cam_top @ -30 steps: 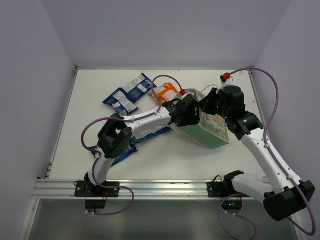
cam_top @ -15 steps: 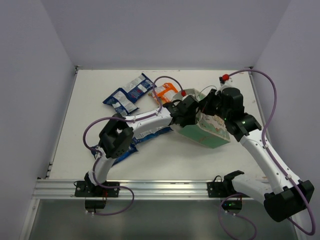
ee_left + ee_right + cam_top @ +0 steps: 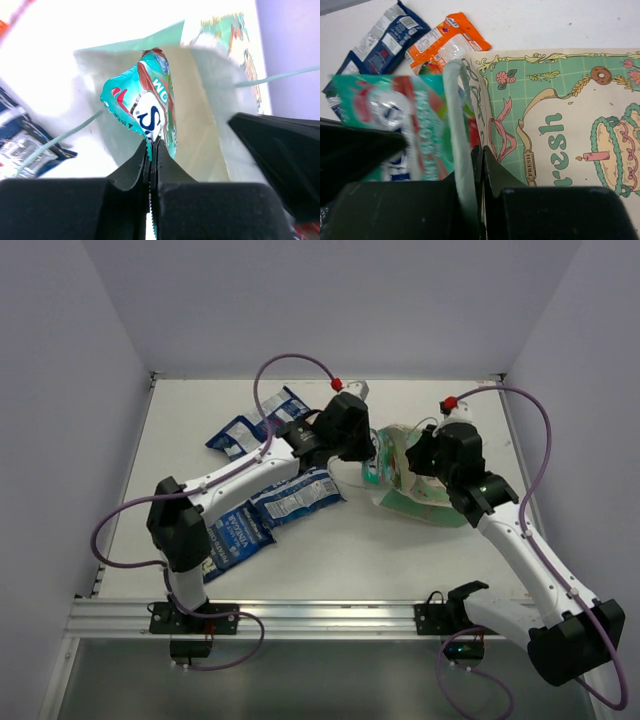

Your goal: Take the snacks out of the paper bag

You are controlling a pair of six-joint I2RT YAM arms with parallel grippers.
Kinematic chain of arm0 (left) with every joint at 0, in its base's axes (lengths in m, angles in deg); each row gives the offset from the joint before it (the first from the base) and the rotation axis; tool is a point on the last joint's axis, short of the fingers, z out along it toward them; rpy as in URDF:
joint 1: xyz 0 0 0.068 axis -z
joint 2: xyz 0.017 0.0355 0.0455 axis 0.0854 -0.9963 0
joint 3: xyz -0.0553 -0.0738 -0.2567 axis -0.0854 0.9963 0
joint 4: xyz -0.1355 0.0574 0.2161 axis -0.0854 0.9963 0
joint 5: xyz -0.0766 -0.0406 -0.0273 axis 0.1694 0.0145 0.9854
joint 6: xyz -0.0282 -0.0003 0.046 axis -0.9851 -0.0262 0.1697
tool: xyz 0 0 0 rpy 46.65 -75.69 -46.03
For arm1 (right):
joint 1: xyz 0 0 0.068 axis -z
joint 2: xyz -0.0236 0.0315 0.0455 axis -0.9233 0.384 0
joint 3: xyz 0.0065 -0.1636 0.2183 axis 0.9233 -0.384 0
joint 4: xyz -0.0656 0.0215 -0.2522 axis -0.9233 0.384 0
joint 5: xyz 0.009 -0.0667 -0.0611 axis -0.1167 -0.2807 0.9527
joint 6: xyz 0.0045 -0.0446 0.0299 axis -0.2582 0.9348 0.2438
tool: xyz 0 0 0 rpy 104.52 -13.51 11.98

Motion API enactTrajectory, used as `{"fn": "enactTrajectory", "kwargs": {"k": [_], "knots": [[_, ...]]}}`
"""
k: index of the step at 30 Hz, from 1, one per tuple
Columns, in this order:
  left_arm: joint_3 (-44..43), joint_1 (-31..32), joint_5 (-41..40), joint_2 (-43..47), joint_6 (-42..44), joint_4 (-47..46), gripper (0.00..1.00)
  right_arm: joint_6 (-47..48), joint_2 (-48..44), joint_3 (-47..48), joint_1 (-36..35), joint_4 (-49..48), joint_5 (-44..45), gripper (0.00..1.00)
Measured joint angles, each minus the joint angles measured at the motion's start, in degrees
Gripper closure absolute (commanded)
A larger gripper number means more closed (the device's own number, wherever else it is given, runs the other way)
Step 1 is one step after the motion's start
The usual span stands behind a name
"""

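Lab cell: plain walls (image 3: 330,300), aluminium rail (image 3: 320,617).

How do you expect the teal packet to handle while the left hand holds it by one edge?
The teal packet is probably light and floppy: its crinkled foil curves above the left hand pinching its edge. Its glossy skin may slip, so the thin pinch looks insecure.

**Paper bag** (image 3: 425,502): mint-green with a cake-and-ribbon print and a cream interior. It lies on its side with the mouth facing left, and the right gripper (image 3: 481,165) pinches its rim.

**Teal packet** (image 3: 150,102): red-and-white print, standing on edge at the bag's mouth. Its lower edge is clamped in the left gripper (image 3: 152,150).

**Orange packet** (image 3: 447,40): flat, just beyond the mouth, beside a dark blue packet (image 3: 390,42).

**Blue-and-white packets** (image 3: 297,497): four, flat, left of the bag.
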State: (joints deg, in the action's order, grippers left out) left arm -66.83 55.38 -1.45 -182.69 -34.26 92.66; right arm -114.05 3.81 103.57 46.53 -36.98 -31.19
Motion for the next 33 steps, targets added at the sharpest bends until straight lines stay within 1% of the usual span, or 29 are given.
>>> {"fn": "enactTrajectory", "kwargs": {"k": [7, 10, 13, 16, 19, 22, 23, 24, 26, 29, 30, 31, 32, 33], "knots": [[0.0, -6.34, 1.66, 8.28, 1.68, 1.7, 1.0, 1.75, -0.09, -0.76, 0.44, 1.97, 3.21, 1.0], [0.26, -11.28, 1.79, 12.46, 2.54, 2.45, 1.0, 1.9, -0.42, -0.9, 0.44, 3.58, 4.11, 1.0], [3.04, -18.56, 1.46, 18.51, 3.28, 2.49, 1.0, 2.23, -1.51, -0.87, 0.44, 5.4, 4.28, 1.0], [8.31, -28.13, 1.14, 25.49, 4.33, 2.49, 1.0, 2.6, -3.04, -0.07, 0.44, 7.3, 4.26, 1.0], [13.86, -37.44, 0.07, 30.6, 5.18, 2.27, 1.0, 2.78, -4.17, 2.34, 0.59, 8.92, 4.02, 1.0], [21.86, -45.44, -0.37, 34.75, 6.01, 0.68, 1.0, 2.78, -5.38, 5.35, 0.7, 9.75, 3.67, 1.0], [24.5, -46.34, -0.17, 35.67, 6.01, -0.09, 1.0, 2.78, -5.68, 6.32, 0.7, 10.01, 3.45, 1.0], [27.54, -49.55, 0.17, 36.46, 5.97, -0.85, 1.0, 2.8, -6.1, 7.5, 0.7, 10.16, 3.08, 1.0], [34.45, -53.2, 0.96, 37.35, 5.66, -4.0, 1.0, 2.82, -6.8, 9.88, 0.7, 10.51, 2.34, 1.0], [43.89, -57.51, 2.08, 37.11, 4.31, -7.96, 1.0, 2.89, -7.23, 13.64, 0.72, 10.93, 1.44, 1.0], [46.6, -58.55, 2.38, 36.76, 3.87, -8.85, 0.75, 2.91, -7.37, 14.69, 0.72, 10.91, 1.18, 1.0], [48.89, -59.49, 2.64, 36.28, 3.52, -9.75, 0.59, 2.97, -7.54, 15.45, 0.7, 10.91, 0.96, 1.0], [50.77, -60.24, 2.69, 35.8, 3.17, -10.6, 0.27, 3.06, -7.74, 15.98, 0.7, 10.91, 0.85, 1.0], [51.87, -60.78, 2.8, 35.45, 2.99, -10.95, 0.12, 3.21, -7.91, 16.33, 0.7, 10.91, 0.79, 1.0]]}}
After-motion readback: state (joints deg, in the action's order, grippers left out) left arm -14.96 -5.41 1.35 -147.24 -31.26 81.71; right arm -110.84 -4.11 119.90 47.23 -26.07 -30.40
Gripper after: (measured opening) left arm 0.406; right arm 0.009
